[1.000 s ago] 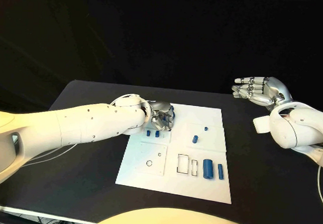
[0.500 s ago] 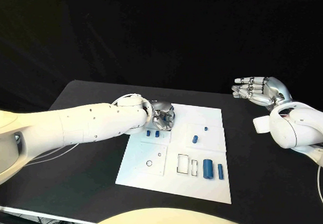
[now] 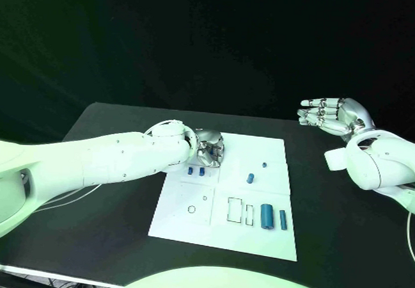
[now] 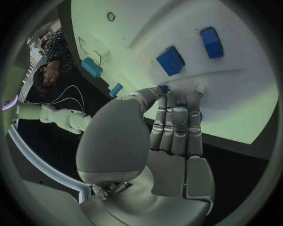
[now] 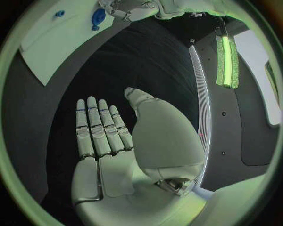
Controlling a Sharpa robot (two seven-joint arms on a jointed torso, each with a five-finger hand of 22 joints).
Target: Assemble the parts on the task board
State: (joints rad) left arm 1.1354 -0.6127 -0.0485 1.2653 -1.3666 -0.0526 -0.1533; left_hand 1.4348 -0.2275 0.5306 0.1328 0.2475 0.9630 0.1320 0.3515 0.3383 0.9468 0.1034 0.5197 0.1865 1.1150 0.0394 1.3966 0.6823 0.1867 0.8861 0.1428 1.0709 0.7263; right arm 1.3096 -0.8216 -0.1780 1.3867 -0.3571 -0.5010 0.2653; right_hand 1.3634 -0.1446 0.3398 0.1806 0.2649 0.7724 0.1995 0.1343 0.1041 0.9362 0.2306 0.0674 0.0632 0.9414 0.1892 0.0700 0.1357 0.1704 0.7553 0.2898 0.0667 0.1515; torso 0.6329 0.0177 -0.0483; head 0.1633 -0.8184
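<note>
Head view: the left hand [image 3: 207, 148] sits with fingers curled down at the far left corner of the task board [image 3: 226, 238]. In the left wrist view its fingertips [image 4: 177, 101] press together on the board around a small blue part [image 4: 163, 89], apparently pinching it, though the grip is mostly hidden. The right hand [image 3: 333, 115] hovers well off the board, fingers extended and holding nothing. Other blue parts [image 3: 267, 217] lie on the board.
</note>
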